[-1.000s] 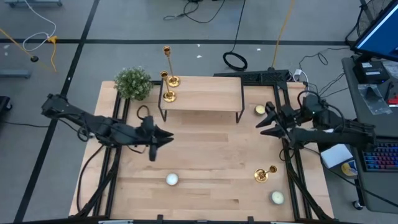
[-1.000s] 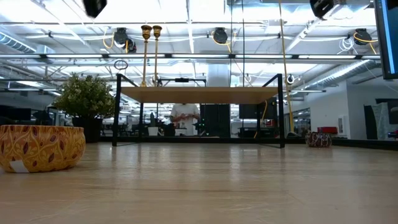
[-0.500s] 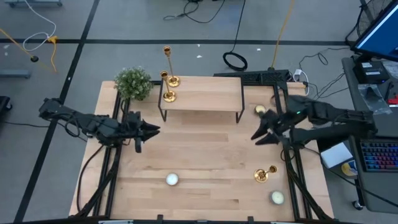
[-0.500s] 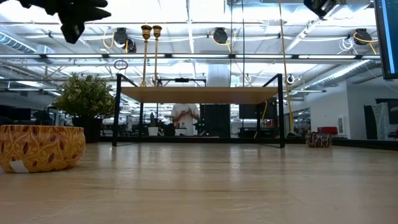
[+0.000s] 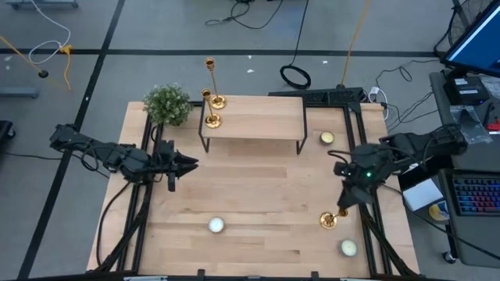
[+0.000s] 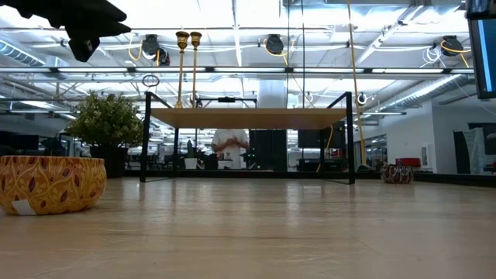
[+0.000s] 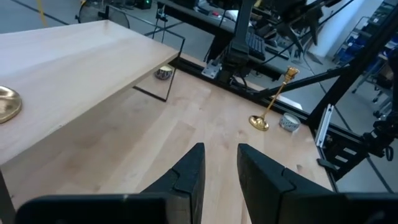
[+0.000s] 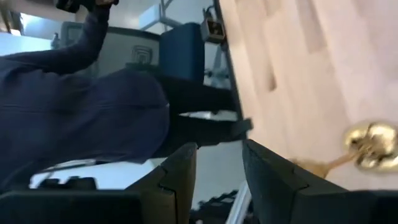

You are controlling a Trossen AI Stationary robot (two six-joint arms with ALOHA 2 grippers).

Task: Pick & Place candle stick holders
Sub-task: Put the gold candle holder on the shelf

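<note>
Two gold candlesticks stand on their round bases at the left end of the raised wooden shelf; they also show in the low view. A third gold candlestick stands on its base on the table near the right edge, and it shows in the left wrist view. My right gripper is open and hovers just beside and above it; in the right wrist view the candlestick lies off to one side of the gripper. My left gripper is nearly closed and empty over the table's left part.
A bushy green plant stands at the far left corner. Short round candles sit at the near middle, the near right and the right beside the shelf. A person's dark-blue sleeve shows beyond the table.
My right gripper has gone from beside the shelf toward the table's near edge, turning, to the third candlestick. My left gripper has drawn back toward the table's left edge. The candlesticks have stayed where they were.
</note>
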